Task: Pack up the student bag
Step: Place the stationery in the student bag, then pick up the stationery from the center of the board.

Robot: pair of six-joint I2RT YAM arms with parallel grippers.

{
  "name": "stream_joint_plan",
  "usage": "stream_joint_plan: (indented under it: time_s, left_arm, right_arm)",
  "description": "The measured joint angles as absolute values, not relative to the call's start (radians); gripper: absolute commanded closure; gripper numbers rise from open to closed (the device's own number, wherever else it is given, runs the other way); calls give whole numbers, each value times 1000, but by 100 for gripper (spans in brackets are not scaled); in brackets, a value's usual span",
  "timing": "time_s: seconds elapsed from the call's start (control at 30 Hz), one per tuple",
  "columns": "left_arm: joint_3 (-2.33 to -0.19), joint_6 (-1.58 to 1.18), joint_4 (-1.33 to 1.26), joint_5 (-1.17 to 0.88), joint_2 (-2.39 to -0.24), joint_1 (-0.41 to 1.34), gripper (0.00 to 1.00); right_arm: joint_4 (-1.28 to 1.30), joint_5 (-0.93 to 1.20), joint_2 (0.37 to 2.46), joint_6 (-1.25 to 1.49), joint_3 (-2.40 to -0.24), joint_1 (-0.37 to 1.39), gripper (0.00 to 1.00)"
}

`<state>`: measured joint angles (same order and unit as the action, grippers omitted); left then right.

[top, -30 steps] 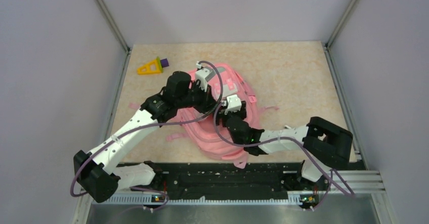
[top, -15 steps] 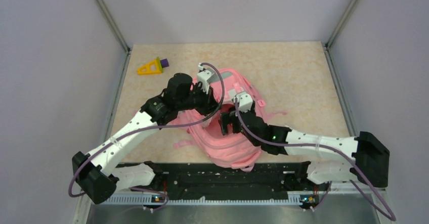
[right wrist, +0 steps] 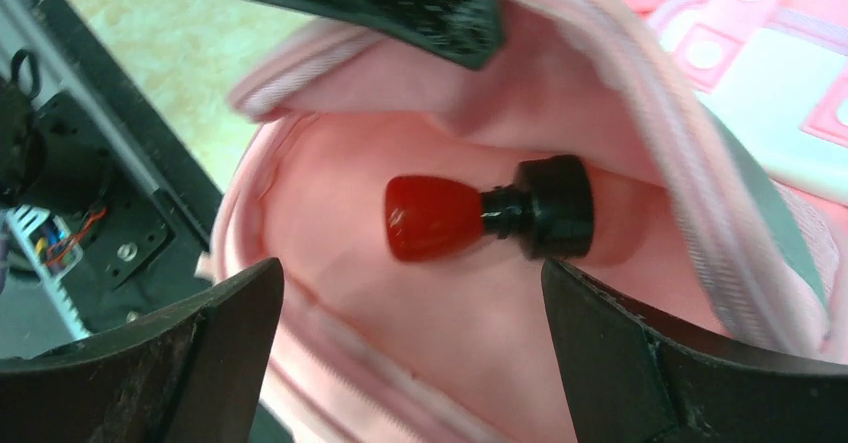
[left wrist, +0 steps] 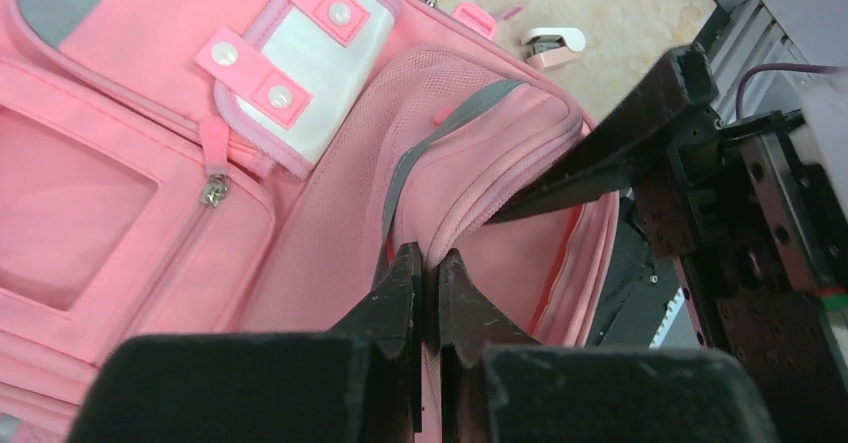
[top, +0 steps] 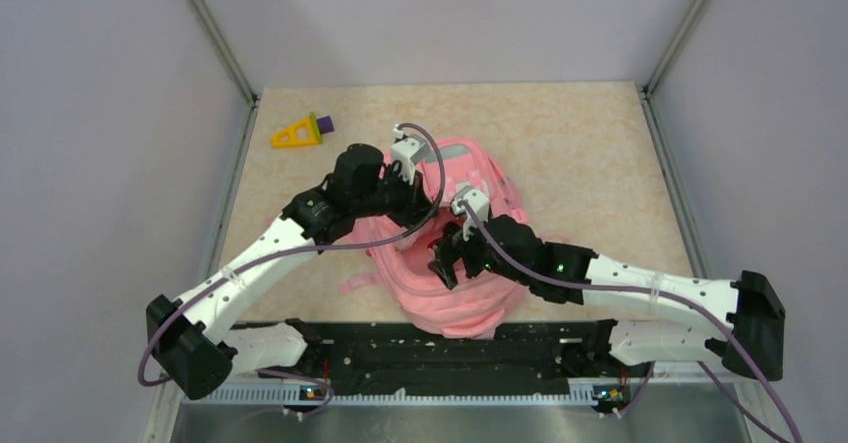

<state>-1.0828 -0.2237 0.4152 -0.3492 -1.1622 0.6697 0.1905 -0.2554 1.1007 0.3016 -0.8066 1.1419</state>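
The student bag (top: pixel 470 298) lies in the middle of the table, pink with white patches, its main opening facing up. My left gripper (top: pixel 420 215) is shut on the zipper rim of the opening (left wrist: pixel 428 263) and holds it up. My right gripper (top: pixel 445 255) is open just above the opening (right wrist: pixel 410 283). A small red and black stamp-like object (right wrist: pixel 485 213) lies inside the bag (right wrist: pixel 420 343), apart from the right fingers. The right gripper's finger (left wrist: pixel 600 163) also shows in the left wrist view, against the lifted rim.
A yellow triangle with a purple block (top: pixel 298 133) lies at the far left of the table. A small pink and white object (left wrist: pixel 553 45) lies on the table beside the bag. The black base rail (top: pixel 450 348) runs along the near edge.
My right gripper has risen a little at the bag's opening and shifted toward the near edge. My left gripper has kept its hold on the rim. The bag has shifted slightly.
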Motion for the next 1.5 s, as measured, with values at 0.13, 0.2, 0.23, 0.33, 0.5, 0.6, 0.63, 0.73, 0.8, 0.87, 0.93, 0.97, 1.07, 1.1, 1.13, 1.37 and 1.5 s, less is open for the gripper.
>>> stream_joint_plan:
  time_s: [0.13, 0.2, 0.23, 0.33, 0.5, 0.6, 0.63, 0.73, 0.8, 0.87, 0.93, 0.97, 1.07, 1.1, 1.13, 1.37, 1.5]
  left_arm:
    - [-1083, -235, 412, -344, -1209, 667, 100]
    - [-1083, -238, 414, -318, -1229, 666, 100]
    - [-1086, -243, 419, -296, -1236, 665, 100]
    - [-1096, -260, 435, -238, -1248, 655, 100]
    - [-1097, -281, 453, -180, -1248, 594, 100]
    - [-1097, -285, 454, -148, -1248, 557, 100]
    - [-1097, -285, 454, -134, -1248, 546, 100]
    - [-1097, -281, 453, -98, -1246, 528, 100]
    - [-1096, -277, 452, -80, -1239, 524, 100]
    - [-1096, -271, 452, -68, -1230, 523, 100]
    - [-1095, -267, 453, -62, -1224, 523, 100]
    - [-1095, -267, 453, -62, -1222, 523, 100]
    - [-1092, -266, 452, -62, -1215, 523, 100]
    - [-1090, -266, 453, -62, -1213, 523, 100]
    - [-1090, -266, 453, -64, -1212, 523, 100]
    - [-1089, -268, 452, -89, -1208, 523, 100]
    - [-1087, -269, 451, -97, -1206, 522, 100]
  right_arm:
    - [110, -173, 1101, 261, -773, 1143, 3]
    - [95, -156, 1101, 251, -767, 1143, 3]
    - [93, -155, 1100, 248, -767, 1143, 3]
    - [117, -167, 1100, 244, -775, 1143, 2]
    - [196, -214, 1046, 255, -787, 1139, 1]
    - [266, -224, 992, 310, -816, 1065, 1]
    - [281, -226, 984, 329, -828, 1024, 1]
    - [325, -228, 973, 398, -841, 851, 1]
    - [379, -236, 978, 445, -838, 738, 1]
    - [425, -253, 987, 488, -825, 638, 1]
    - [466, -280, 994, 532, -801, 551, 1]
    - [485, -299, 995, 559, -782, 510, 1]
    - [530, -362, 992, 627, -721, 433, 1]
    - [539, -379, 989, 646, -698, 413, 1]
    - [545, -392, 984, 666, -675, 394, 1]
    - [556, -417, 977, 756, -561, 308, 1]
    - [561, -429, 987, 770, -525, 302, 1]
